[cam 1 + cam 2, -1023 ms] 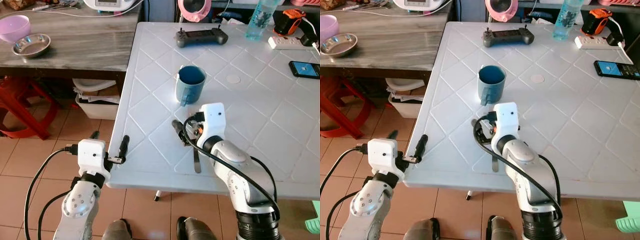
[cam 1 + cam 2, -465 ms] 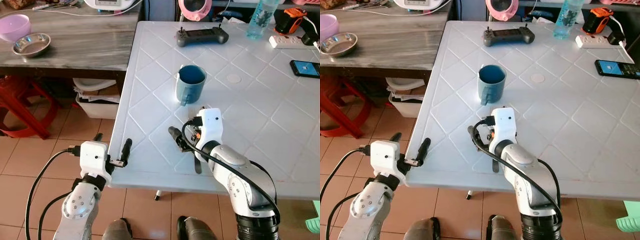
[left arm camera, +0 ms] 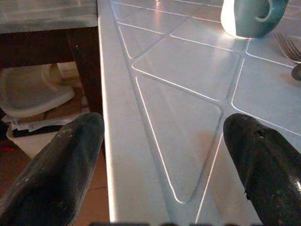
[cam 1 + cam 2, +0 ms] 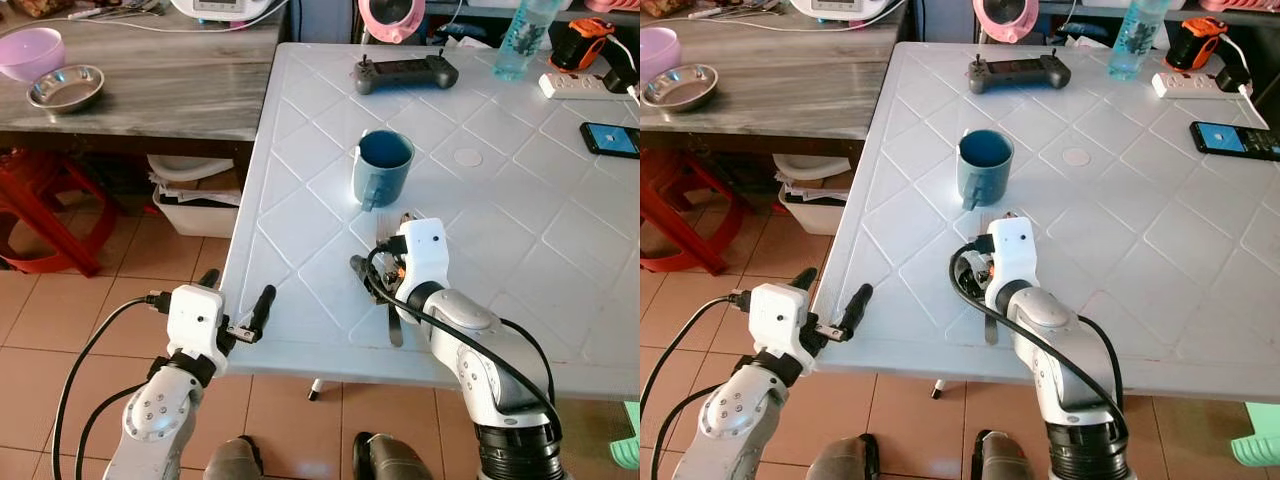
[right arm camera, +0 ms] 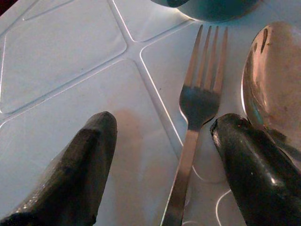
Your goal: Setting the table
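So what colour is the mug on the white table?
The mug is teal blue, clearest in the left eye view.

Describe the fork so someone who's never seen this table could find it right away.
On the white table, find the blue mug near its left side. Just in front of the mug, toward the robot, the fork lies flat between the right gripper and its open fingers. A spoon lies beside it; the fork is the one with tines, pointing toward the mug.

A white table (image 4: 500, 210) with a diamond-patterned top is set beside a grey wooden table (image 4: 150, 90). Terracotta floor tiles (image 4: 60, 320) are laid below, where a red stool (image 4: 40, 220) is seen.
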Available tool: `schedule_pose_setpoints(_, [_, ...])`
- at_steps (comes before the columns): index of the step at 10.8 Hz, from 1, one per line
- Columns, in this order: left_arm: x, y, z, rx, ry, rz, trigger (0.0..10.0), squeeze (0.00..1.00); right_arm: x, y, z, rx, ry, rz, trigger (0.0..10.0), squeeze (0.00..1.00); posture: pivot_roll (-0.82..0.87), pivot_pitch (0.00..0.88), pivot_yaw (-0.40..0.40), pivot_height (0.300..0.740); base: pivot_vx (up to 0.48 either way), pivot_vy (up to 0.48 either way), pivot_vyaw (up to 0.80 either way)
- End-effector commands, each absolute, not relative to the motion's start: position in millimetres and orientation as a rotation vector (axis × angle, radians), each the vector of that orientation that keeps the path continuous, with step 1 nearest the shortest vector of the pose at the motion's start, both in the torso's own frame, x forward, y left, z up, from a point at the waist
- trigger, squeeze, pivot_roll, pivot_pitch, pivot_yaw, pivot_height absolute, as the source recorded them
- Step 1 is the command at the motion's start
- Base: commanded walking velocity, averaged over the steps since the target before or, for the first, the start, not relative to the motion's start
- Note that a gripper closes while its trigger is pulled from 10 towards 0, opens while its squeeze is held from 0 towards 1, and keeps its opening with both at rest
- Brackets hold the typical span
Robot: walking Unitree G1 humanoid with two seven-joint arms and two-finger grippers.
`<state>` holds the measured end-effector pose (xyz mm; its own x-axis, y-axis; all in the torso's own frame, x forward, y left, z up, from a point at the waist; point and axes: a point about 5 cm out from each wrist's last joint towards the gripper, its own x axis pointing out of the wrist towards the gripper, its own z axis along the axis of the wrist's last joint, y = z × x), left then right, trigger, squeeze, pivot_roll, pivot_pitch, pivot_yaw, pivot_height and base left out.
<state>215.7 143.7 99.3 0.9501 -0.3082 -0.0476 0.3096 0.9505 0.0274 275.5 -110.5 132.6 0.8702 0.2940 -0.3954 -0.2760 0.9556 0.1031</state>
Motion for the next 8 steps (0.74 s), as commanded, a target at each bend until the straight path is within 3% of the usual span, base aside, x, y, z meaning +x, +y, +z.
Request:
schedule_pose_setpoints(1, [212.8,143.0,101.7,0.036,0.037,-0.332,10.0,0.0,267.1,-117.7,101.8,0.033,0.575,0.254,10.0,0.0,0.05,0.203,0.014,0.74,0.0,0.0,0.0])
schedule_pose_setpoints(3, [210.1,140.1,103.1,0.016,0.041,-0.41,10.0,0.0,260.4,-121.6,90.6,0.025,0.651,0.251,10.0,0.0,0.05,0.208,0.01,0.74,0.0,0.0,0.0])
schedule_pose_setpoints(4, [209.6,137.7,108.0,0.002,0.025,-0.467,10.0,0.0,258.2,-127.0,83.1,0.008,0.695,0.263,1.8,0.0,0.05,0.21,0.008,0.74,0.0,0.0,0.0])
schedule_pose_setpoints(5, [209.8,135.3,110.0,0.006,0.018,-0.494,10.0,0.0,256.8,-130.7,78.1,-0.002,0.721,0.266,0.0,0.0,0.05,0.211,0.006,0.74,0.0,0.0,0.0])
schedule_pose_setpoints(8, [207.0,131.3,109.1,0.012,0.021,-0.522,10.0,0.0,254.5,-144.7,60.8,-0.042,0.814,0.255,0.0,0.0,0.05,0.216,-0.005,0.74,0.0,0.0,0.0])
